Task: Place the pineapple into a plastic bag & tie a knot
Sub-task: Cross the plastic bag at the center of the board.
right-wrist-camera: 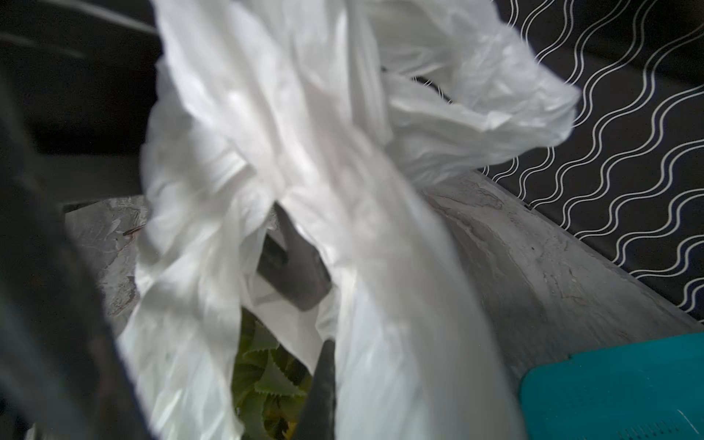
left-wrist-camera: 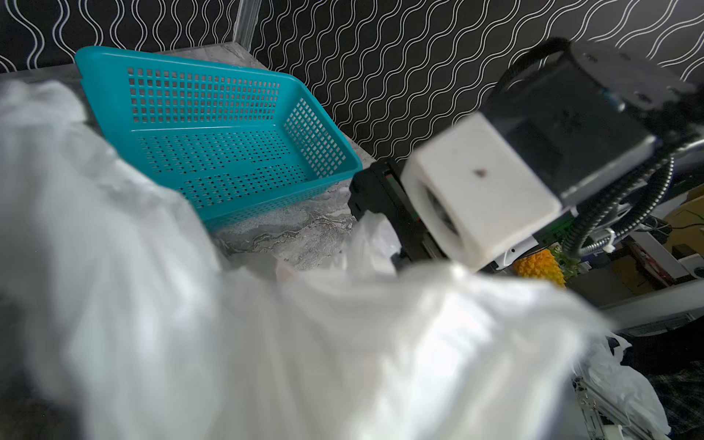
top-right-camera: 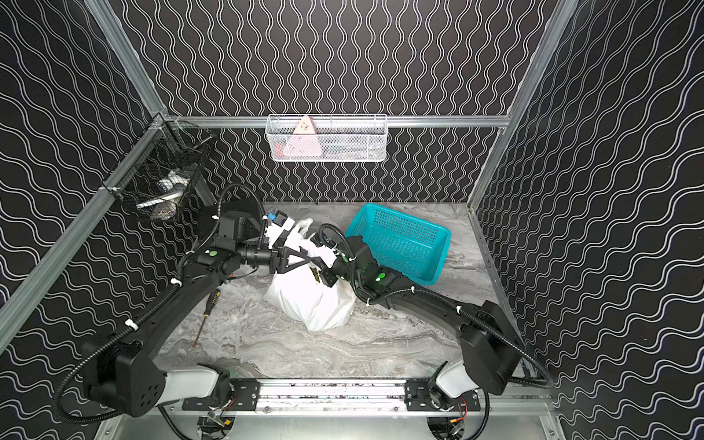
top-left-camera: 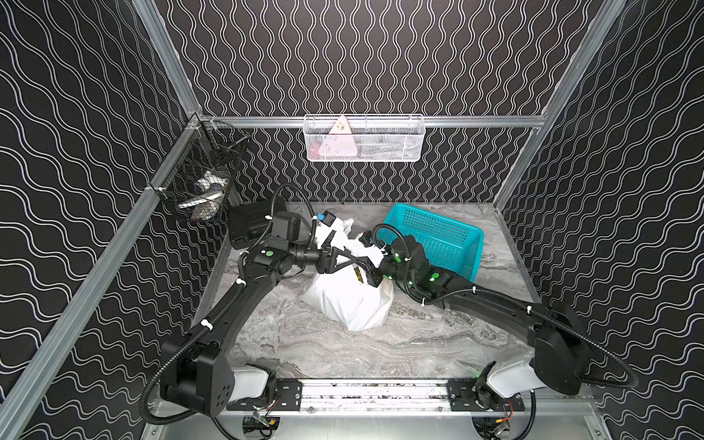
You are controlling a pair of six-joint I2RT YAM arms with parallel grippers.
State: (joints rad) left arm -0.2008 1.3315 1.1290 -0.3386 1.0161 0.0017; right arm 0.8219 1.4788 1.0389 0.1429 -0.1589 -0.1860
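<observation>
The white plastic bag (top-left-camera: 352, 304) stands bulging in the middle of the table in both top views. Inside it I see the pineapple's green leaves (right-wrist-camera: 266, 373) through the mouth, and a yellow bit (top-left-camera: 359, 275) from above. The handles twist together loosely (right-wrist-camera: 274, 175); I cannot tell whether this is a knot. My left gripper (top-left-camera: 362, 261) reaches over the bag's top from the left. Blurred film hides its jaws in the left wrist view. From the right, my right gripper (right-wrist-camera: 327, 381) is shut on a stretch of the bag's film, its tip meeting the left one (top-right-camera: 313, 261).
A teal perforated basket (top-left-camera: 438, 236) lies tilted at the back right, close behind the right arm. A screwdriver (top-right-camera: 207, 316) lies on the table under the left arm. A black box (top-left-camera: 251, 224) sits at the back left. Wire baskets (top-left-camera: 202, 179) (top-left-camera: 364, 139) hang on the walls.
</observation>
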